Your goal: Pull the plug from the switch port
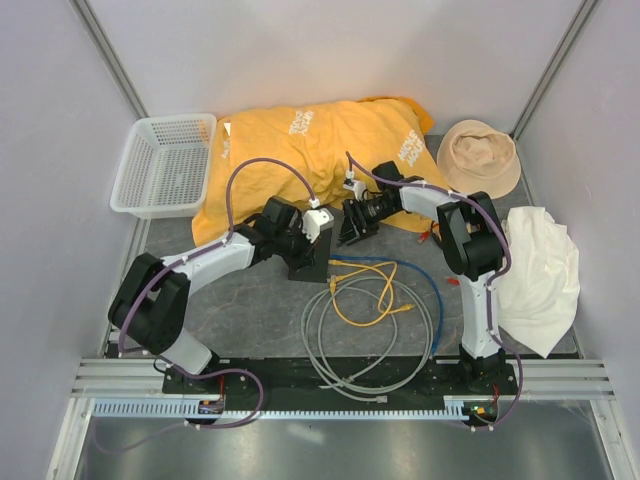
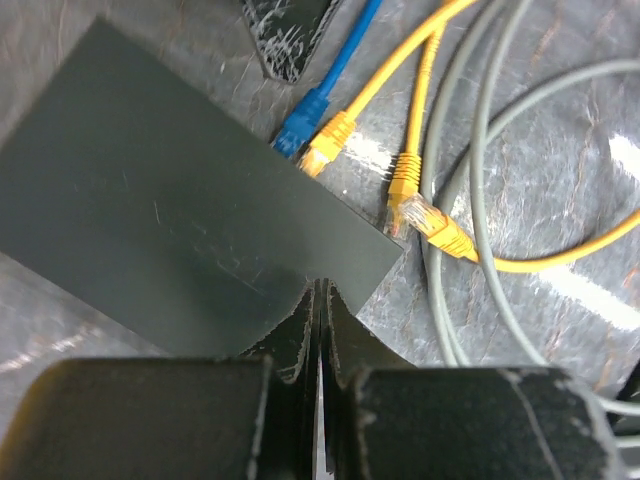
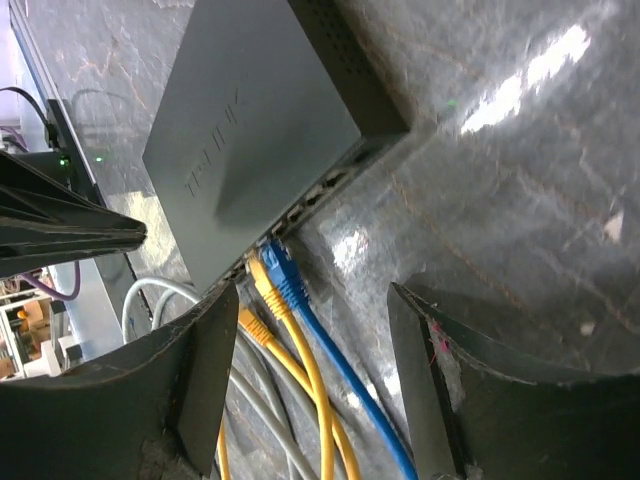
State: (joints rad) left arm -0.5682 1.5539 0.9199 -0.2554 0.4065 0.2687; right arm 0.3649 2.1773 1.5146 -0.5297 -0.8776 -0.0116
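Right hand (image 3: 310, 300) is wide open with nothing in it, its fingers (image 3: 205, 370) on either side of the leads that run down from the switch (image 3: 250, 130). Left hand (image 2: 318, 320) is closed, both tips pressed together with just a slit between them, right at the lower edge of the switch's flat top. Can't tell if it's actually pressing on it.

Stuff around, top view:
- The dark desk (image 1: 250, 300).
- A big orange cloth (image 1: 310, 140) bunched across the back.
- A white cloth (image 1: 535, 275) at the right edge.
- A white basket (image 1: 165, 165) upper left and a beige hat (image 1: 480, 155) upper right.
- A grey cable (image 1: 370, 345) coiled in the lower middle, with a yellow lead (image 1: 385, 290) and a blue lead (image 1: 390, 263) beside it.

So it's a bit of a tangle right next to the ports.

The blue plug (image 3: 283, 265) sits in the switch's port side, near the centre of the right wrist view. A yellow plug (image 3: 262, 278) is right against it on the left, also in a port. Both point up at the switch, long axis running lower right to upper left, with the leads trailing off toward the bottom of the frame.

In the top view both arms fold in toward the middle. The left forearm reaches right and the right forearm reaches left, with the hands close together by the switch.
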